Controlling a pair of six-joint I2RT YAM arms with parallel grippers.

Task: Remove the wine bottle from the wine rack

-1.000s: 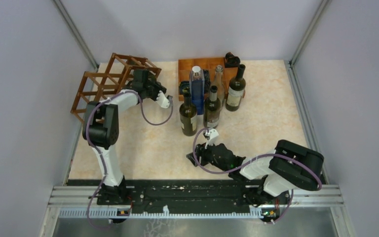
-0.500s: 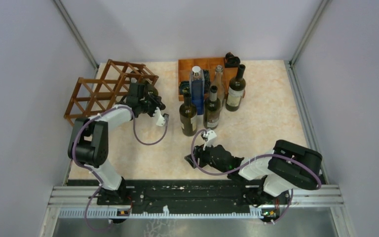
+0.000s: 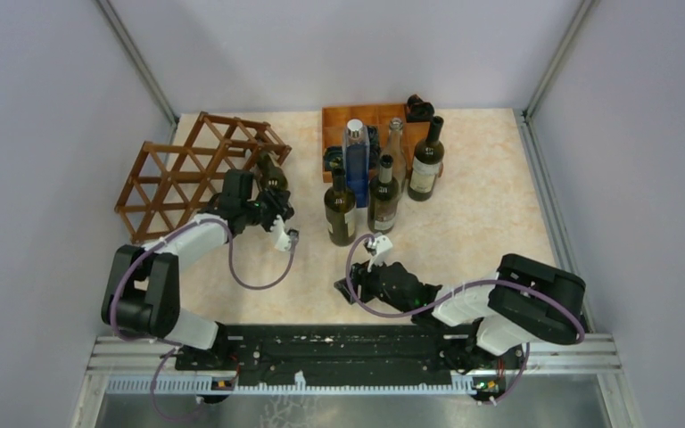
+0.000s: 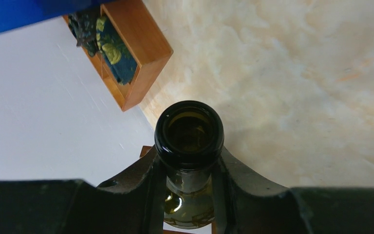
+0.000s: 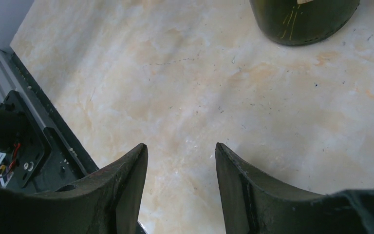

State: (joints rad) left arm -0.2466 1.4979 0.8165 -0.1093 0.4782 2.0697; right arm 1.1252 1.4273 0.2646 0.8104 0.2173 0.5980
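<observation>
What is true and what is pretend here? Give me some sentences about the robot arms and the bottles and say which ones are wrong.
1. The left gripper grips a wine bottle by its neck. True.
2. The right gripper holds a bottle too. False: it is open and empty, just above the table.
3. The gripped wine bottle has a cork in it. False: its mouth is open, as the left wrist view shows.
4. Several other bottles stand upright in the middle of the table. True.
5. The wine rack is blue. False: it is reddish-brown wood.
</observation>
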